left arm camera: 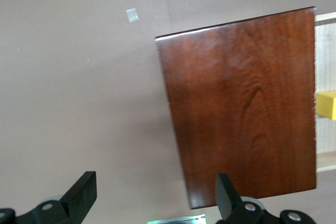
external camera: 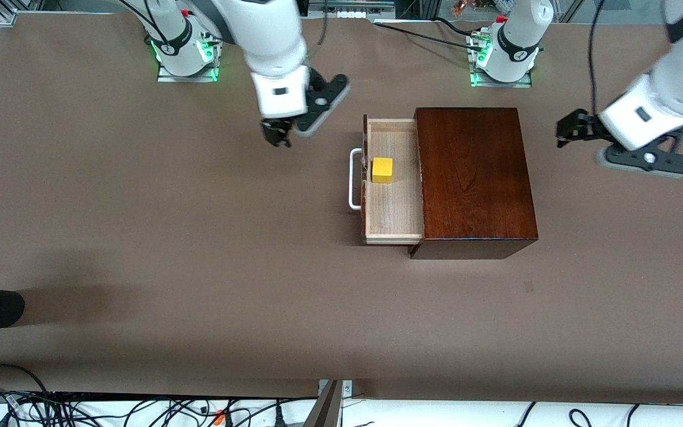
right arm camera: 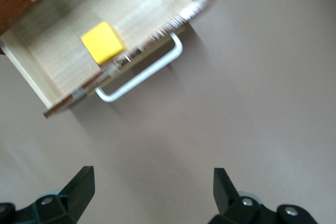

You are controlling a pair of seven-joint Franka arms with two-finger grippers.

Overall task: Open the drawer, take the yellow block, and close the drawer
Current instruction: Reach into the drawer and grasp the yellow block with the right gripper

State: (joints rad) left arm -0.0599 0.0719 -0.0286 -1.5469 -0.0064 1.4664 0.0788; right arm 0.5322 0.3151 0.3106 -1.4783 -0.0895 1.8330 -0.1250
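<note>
One yellow block (external camera: 382,169) sits in one pulled-out drawer (external camera: 395,207). Two grippers, right gripper (external camera: 276,131) and left gripper (external camera: 568,129), hover above the table, jaws spread, empty.

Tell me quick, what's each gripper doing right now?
Left gripper: open, empty, over bare table beside the box.
Right gripper: open, empty, over bare table near the drawer handle.
</note>
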